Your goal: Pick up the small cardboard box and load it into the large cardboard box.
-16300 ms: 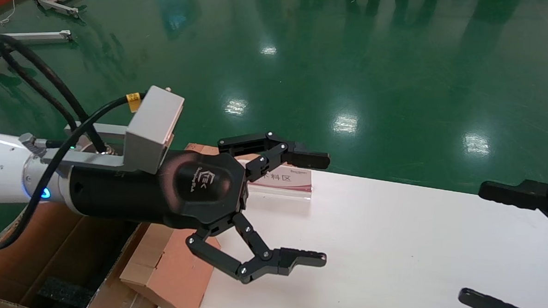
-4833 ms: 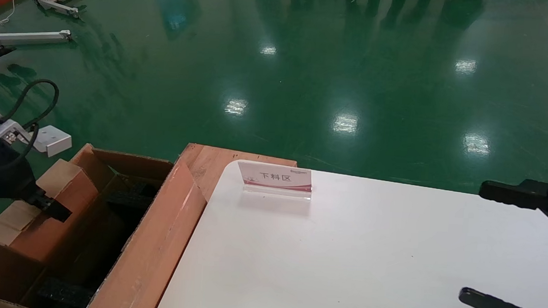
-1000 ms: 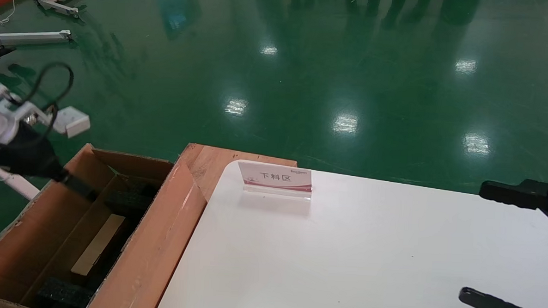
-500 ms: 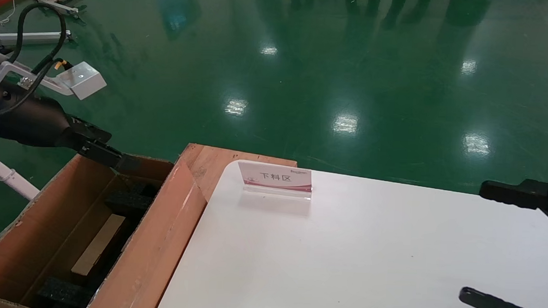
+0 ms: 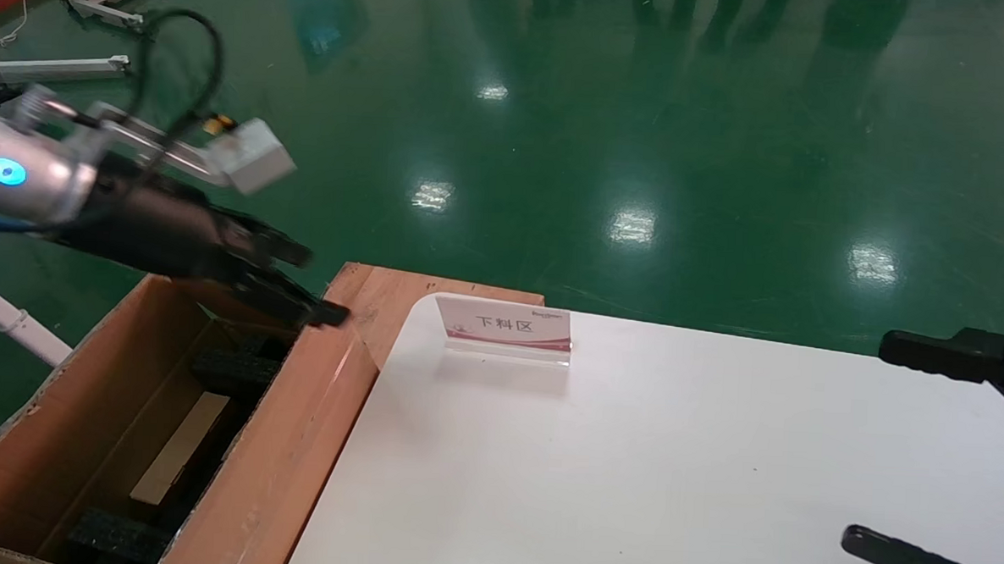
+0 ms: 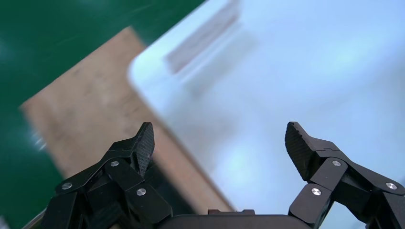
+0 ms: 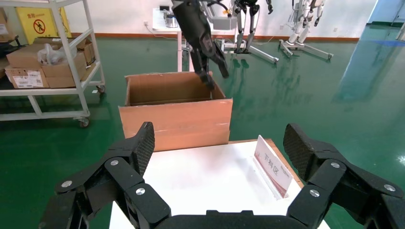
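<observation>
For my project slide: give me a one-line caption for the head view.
Open left gripper above the large cardboard box, small cardboard box lying inside; open right gripper parked over the white table.

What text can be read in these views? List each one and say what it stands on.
"下料区": on the sign standing on the table; it also shows in the right wrist view.
Small print at the sign's top corner: too small to read.
Yellow placard behind the shelf: a prohibition symbol, its text too small to read.

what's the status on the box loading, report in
Left gripper open, empty, above large brown corrugated carton far end. Small reddish-brown cardboard box lying inside between black foam blocks. Right gripper open, parked over white table. Nothing obstructing.
</observation>
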You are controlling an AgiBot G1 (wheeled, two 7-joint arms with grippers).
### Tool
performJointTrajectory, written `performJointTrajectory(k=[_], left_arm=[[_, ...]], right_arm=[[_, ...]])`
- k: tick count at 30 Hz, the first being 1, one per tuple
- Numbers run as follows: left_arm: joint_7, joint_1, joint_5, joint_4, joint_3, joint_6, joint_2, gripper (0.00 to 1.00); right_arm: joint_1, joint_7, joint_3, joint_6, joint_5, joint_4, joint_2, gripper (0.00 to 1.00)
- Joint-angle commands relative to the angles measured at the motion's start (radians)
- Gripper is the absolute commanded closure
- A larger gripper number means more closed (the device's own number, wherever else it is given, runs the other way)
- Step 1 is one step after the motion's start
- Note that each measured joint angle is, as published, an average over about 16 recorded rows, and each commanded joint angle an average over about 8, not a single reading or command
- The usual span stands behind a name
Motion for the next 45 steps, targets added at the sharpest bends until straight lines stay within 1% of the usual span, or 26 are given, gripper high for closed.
performJointTrajectory(k=[1,45], left_arm=[[0.023,0.052,-0.011,-0.009,-0.067,0.012,0.006,0.0],[0.537,1.2,-0.257,-0.207,-1.549,0.274,0.129,0.0]], right_arm=[[0.0,0.0,0.0,0.0,0.0,0.0,0.0,0.0],[0.001,-0.001,-0.002,0.001,0.001,0.0,0.001,0.0]])
